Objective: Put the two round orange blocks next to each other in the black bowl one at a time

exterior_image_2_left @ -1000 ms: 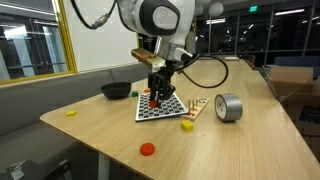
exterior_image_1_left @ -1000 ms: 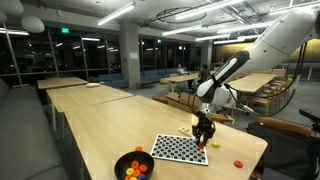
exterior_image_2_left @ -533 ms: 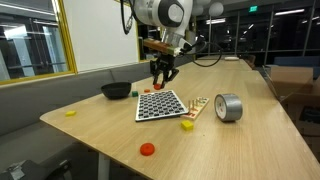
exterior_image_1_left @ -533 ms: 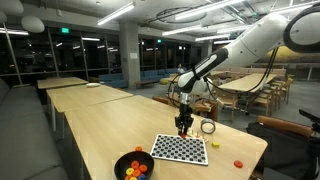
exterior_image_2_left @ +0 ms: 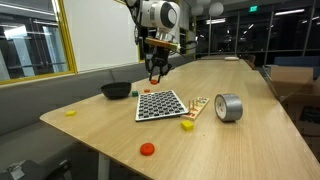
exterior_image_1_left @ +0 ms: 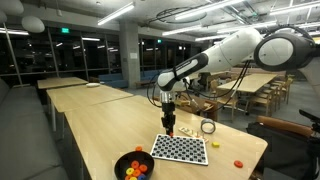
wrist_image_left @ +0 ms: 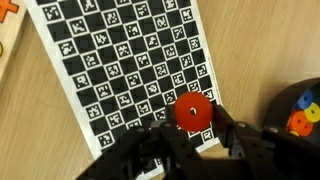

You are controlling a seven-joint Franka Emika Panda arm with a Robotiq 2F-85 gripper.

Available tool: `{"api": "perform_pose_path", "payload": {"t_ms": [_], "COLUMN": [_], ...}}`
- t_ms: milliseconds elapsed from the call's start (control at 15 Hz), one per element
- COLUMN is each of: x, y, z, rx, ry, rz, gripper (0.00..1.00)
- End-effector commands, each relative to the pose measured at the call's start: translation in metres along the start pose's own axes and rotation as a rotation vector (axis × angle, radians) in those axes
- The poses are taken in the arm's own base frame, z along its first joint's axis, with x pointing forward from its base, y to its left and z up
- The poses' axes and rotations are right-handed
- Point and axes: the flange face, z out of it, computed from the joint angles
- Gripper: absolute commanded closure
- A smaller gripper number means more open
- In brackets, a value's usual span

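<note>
My gripper (wrist_image_left: 194,118) is shut on one round orange block (wrist_image_left: 193,108), a flat orange-red disc with a small centre hole. It holds the disc in the air over the edge of the checkered board (wrist_image_left: 120,60) on the bowl's side. The gripper shows in both exterior views (exterior_image_1_left: 170,128) (exterior_image_2_left: 156,75). The black bowl (exterior_image_1_left: 121,161) (exterior_image_2_left: 116,91) stands beyond the board's end; its rim shows at the right of the wrist view (wrist_image_left: 300,92), with small coloured pieces inside. The other orange block (exterior_image_2_left: 148,149) (exterior_image_1_left: 239,163) lies on the table.
The checkered board (exterior_image_2_left: 160,104) (exterior_image_1_left: 180,149) lies mid-table. A grey tape roll (exterior_image_2_left: 229,107), a wooden strip (exterior_image_2_left: 197,106) and a small yellow block (exterior_image_2_left: 187,125) lie beside it. Another yellow piece (exterior_image_2_left: 70,113) lies near the table's edge.
The gripper has risen from the board's far end and travelled across the board toward the bowl, with the orange disc held in it.
</note>
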Motion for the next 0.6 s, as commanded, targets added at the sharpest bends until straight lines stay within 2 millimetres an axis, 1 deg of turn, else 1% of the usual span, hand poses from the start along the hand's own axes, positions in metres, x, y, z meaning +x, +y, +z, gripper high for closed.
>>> {"api": "perform_pose_path", "payload": {"t_ms": [0, 267, 533], "x": [0.036, 0.054, 0.067], "y": [-0.021, -0.059, -0.089], "z": [-0.016, -0.021, -0.024], "rx": [-0.072, -0.151, -0.218], "ry": [-0.073, -0.105, -0.030], "rz": [-0.163, -0.354, -0.481], "gripper": [0.75, 0.75, 0.75]}}
